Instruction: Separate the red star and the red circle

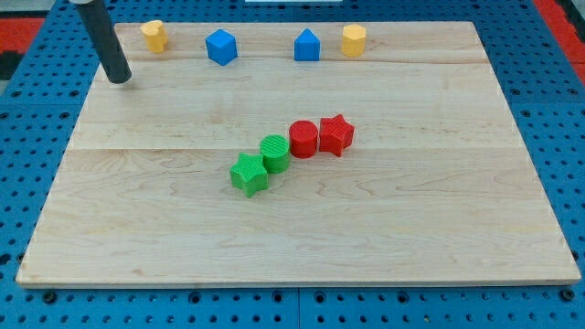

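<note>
Board (pixel 302 228) of pale wood lying across a blue pegboard surface (pixel 27 128), bare planks filling the view's bottom. Sitting near the middle, green star (pixel 249 174), lowest of a diagonal chain climbing toward the view's right. Touching it just above and to the right, green circle (pixel 274 152). Pressing against that, red circle (pixel 303 138), with red star (pixel 336 134) touching its right side, the pair closing off the chain's upper end and standing together rather than apart. Lining the board's far edge at the view's top, four more blocks spaced well apart: yellow block (pixel 154 36) with a rounded shape at the left, blue block (pixel 221 46) of angular shape next, a second blue block (pixel 307 45) peaked at the top, then yellow hexagonal block at the right. Leaning in from the view's top left, dark rod with my tip (pixel 120 79) resting on the wood near the board's left edge, just below and left of the yellow block, well apart from both red pieces. No claw fitted, only the bare rod, so nothing spreading or pinching.
</note>
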